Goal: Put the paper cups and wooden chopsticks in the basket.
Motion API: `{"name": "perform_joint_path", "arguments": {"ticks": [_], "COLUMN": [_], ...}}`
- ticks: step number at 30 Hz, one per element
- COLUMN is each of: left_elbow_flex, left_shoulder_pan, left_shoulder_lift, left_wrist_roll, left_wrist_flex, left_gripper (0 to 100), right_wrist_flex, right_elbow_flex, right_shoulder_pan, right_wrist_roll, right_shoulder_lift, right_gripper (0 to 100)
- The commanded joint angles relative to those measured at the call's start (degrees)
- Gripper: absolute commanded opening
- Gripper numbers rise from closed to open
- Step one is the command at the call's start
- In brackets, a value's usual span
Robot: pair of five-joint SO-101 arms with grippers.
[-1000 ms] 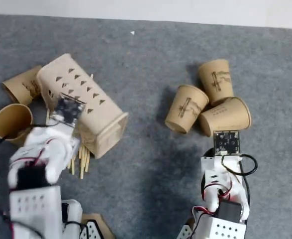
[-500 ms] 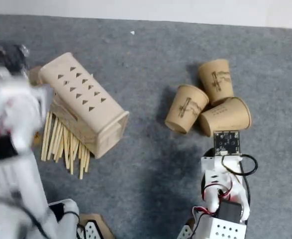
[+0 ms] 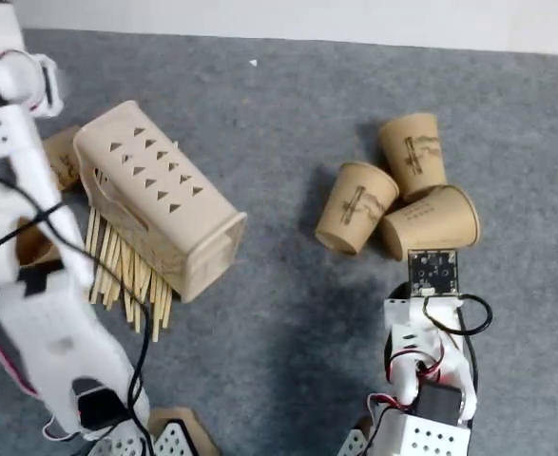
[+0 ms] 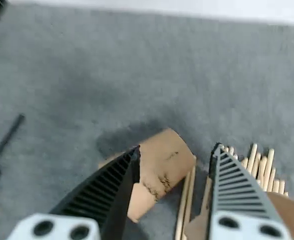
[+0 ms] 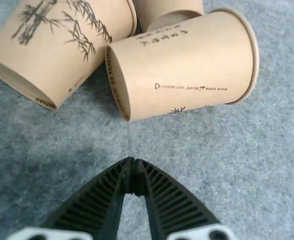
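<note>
Toward the left arm's side of the grey bench (image 3: pixel 279 95), the basket (image 3: pixel 155 204) tipped over on its side, rows of triangle cut-outs facing up. Fanned out flat alongside it, the wooden chopsticks (image 3: pixel 125 274), upper ends hidden by the basket wall, none visibly inside. Raised above that corner, the left claw (image 4: pixel 177 152), spread wide and gripping nothing, hovering over a toppled cup (image 4: pixel 159 172) just beside the chopstick ends; contact between fingers and cup impossible to judge. Nearby, a second cup (image 3: pixel 31 242), half hidden behind the left arm (image 3: pixel 31 313). Well apart, on the right arm's side, three paper cups (image 3: pixel 356 206) huddled together and touching, at least two plainly on their sides, all outside the basket. Low over the bench there, the right claw (image 5: pixel 135 176), shut tight on nothing, tips aimed at the nearest cup (image 5: pixel 182 65), a strip of bare bench between.
</note>
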Motion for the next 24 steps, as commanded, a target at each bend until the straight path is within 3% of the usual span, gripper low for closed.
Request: {"name": "perform_joint_path", "arguments": {"ticks": [1,4,7,15,18,21,24], "left_elbow_flex": [-15.25,-22.29,-19.47,22.64,32.92,35.30,29.32], "left_shoulder_pan": [4.18,7.25,10.15,24.48,28.70,28.53,22.29], "left_shoulder_lift": [8.04,9.10,3.56,-23.25,-32.13,-38.46,-40.57], "left_wrist_roll": [-0.70,-1.32,-1.32,-1.58,-1.58,-1.58,-1.67], "left_wrist_flex": [10.29,14.51,14.59,14.33,14.15,13.89,12.40], "left_gripper": [25,25,24,22,22,22,22], "right_wrist_flex": [-1.36,-1.36,-1.36,-1.36,-1.36,-1.36,-1.27], "right_elbow_flex": [6.90,6.90,6.90,6.90,6.90,6.90,6.90], "right_shoulder_pan": [0.40,0.40,0.40,0.40,0.57,0.57,0.66], "right_wrist_roll": [-0.35,-0.35,-0.35,-0.35,-0.35,-0.35,-0.35], "right_shoulder_lift": [-0.40,-0.40,-0.40,-0.40,-0.40,-0.40,-0.40], "right_gripper": [0.6,0.6,0.6,0.6,0.6,0.6,0.6]}}
